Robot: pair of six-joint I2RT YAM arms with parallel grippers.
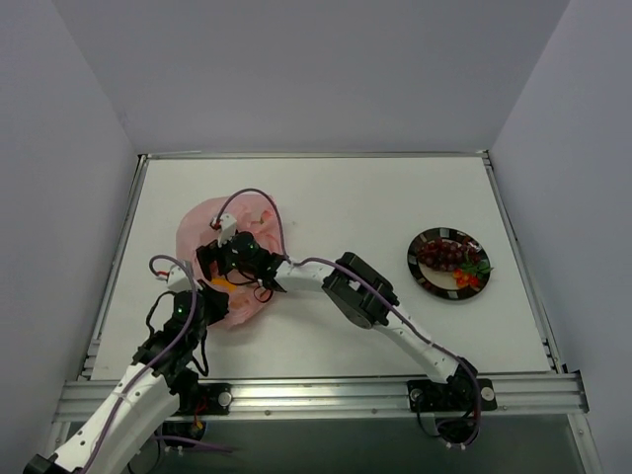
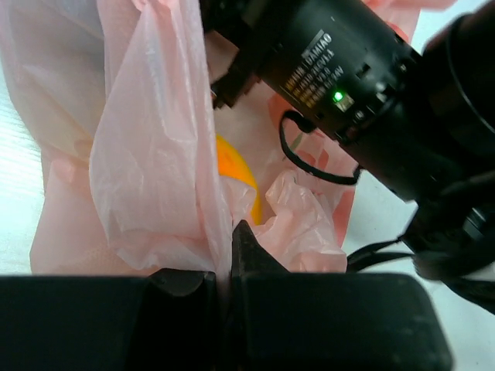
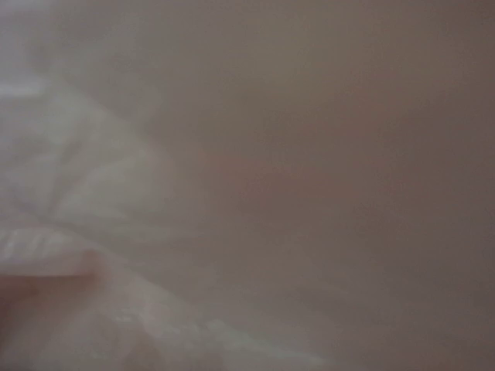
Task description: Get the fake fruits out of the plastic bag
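Note:
The pink plastic bag lies at the left centre of the table. My left gripper is at its near edge, shut on a fold of the bag film; the jaws pinch the film between them. A yellow-orange fruit shows inside the bag opening, also in the top view. My right gripper reaches into the bag from the right, its fingers hidden by the film. The right wrist view shows only blurred pink film. A purple grape bunch and red-orange pieces lie on the plate.
The round dark-rimmed plate sits at the right of the table. My right arm's black wrist with its cable crosses over the bag mouth. Grey walls enclose the table, and a metal rail runs along the near edge.

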